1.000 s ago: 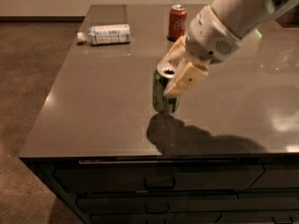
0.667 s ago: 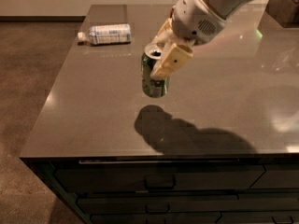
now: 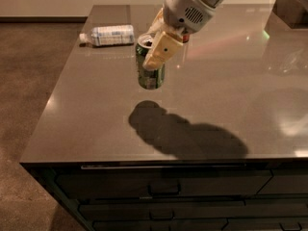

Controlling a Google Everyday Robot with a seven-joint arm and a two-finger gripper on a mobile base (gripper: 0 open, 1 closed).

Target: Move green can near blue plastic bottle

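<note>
The green can (image 3: 149,73) hangs upright above the dark countertop (image 3: 96,109), its silver top showing. My gripper (image 3: 157,43) is shut on the can's upper part, with a pale finger (image 3: 161,52) across its front. The blue plastic bottle (image 3: 109,35) lies on its side at the counter's far left, cap pointing left, up and to the left of the can and apart from it. The can's shadow falls on the counter below it.
A red can (image 3: 185,38) is mostly hidden behind my gripper. A dark box (image 3: 288,11) stands at the far right corner. The counter's left edge drops to a brown floor. Drawers line the front below the edge.
My gripper has carried the green can up off the counter and toward the far left, closer to the bottle. The red can is now hidden behind the arm.
</note>
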